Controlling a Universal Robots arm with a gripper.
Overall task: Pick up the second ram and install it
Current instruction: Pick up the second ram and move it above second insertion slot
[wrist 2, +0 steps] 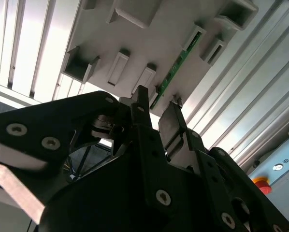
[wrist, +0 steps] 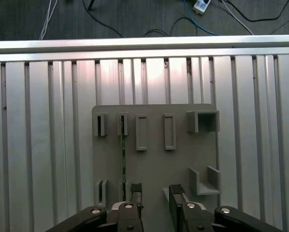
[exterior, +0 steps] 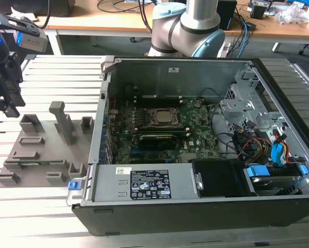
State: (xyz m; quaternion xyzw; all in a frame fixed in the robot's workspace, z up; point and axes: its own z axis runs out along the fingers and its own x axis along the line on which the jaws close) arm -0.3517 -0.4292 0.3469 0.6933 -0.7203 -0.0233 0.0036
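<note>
Where the work is laid out, a table of ribbed aluminium slats (wrist: 38, 145) is seen, and beyond its edge a dark floor (wrist: 135, 19) with loose cables is shown in the first wrist view. In the exterior view a wooden desk (exterior: 92, 20) strewn with cables is set behind the table. The base of the arm (exterior: 188, 23) is mounted between that desk and an open computer case (exterior: 196, 219), whose motherboard (exterior: 196, 135) is exposed. At the exterior view's left of the case, a grey holder plate (exterior: 43, 152) with raised pockets is laid on the slats.

The second ram (wrist: 123, 154) is stood on its long edge in narrow slots of that plate, so that only a thin green line is presented in the first wrist view. In the second wrist view it is shown as a slim green strip; its chips and sticker cannot be made out. The gripper (wrist: 155, 193) is held above the plate near one end of the strip, well apart from the case. Its two black fingers (wrist: 135, 189) are spread with a clear gap and are closed on nothing. Whether the strip is lined up with that gap cannot be told: it is placed just beside one finger in the first wrist view, while its end is seen between the fingertips in the second
</note>
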